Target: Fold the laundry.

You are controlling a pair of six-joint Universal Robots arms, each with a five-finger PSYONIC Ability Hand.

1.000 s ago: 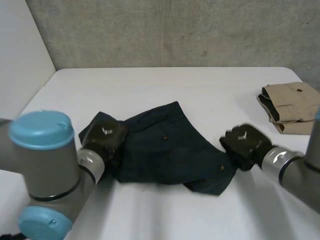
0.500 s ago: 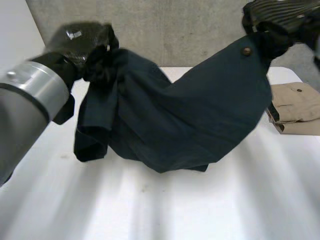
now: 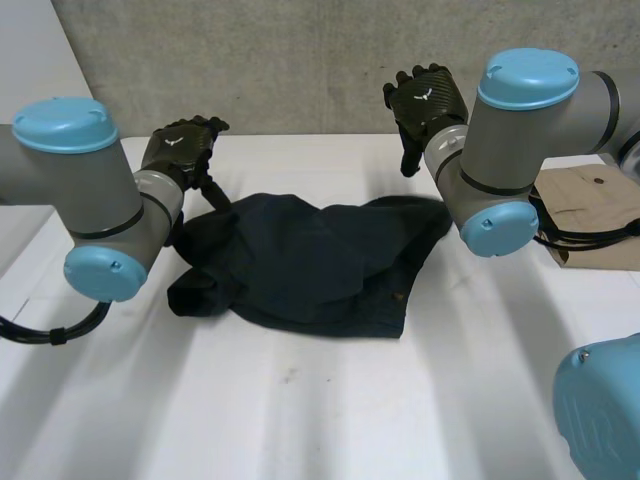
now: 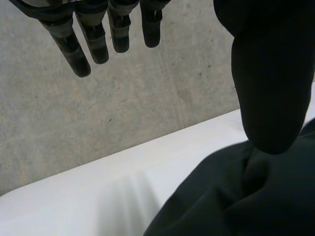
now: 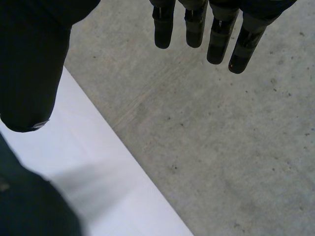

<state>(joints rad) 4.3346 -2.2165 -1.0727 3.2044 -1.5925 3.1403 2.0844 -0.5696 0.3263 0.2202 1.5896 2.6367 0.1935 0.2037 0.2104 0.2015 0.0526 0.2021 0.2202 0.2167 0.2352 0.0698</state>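
since half a second ago the dark blue garment (image 3: 310,265) has come down out of the air. it was strung up between both hands then; now it lies in a rumpled heap on the white table (image 3: 300,420), about the middle, and both hands have let go of it.

from my left: the left arm (image 3: 90,200) comes in over the table's left side, and the left hand (image 3: 182,148) is raised at the heap's far left corner. in the left wrist view its fingers (image 4: 78,49) hang straight and loose against the grey wall (image 4: 147,108), grasping nothing. the thumb points down at a fold of the cloth under the palm, and i cannot tell whether it touches.

the heap itself is bunched, with a roll of cloth sticking out at its near left and a small button (image 3: 398,296) showing near its near right edge.

the right hand (image 3: 425,100) is lifted above the table's far edge, beyond the heap's right end and clear of it. in the right wrist view its fingers (image 5: 197,27) are straight and released, the thumb held apart, nothing between them. the right arm (image 3: 520,130) bends in front of a folded beige garment (image 3: 600,195), which sits at the table's right side, well apart from the heap.
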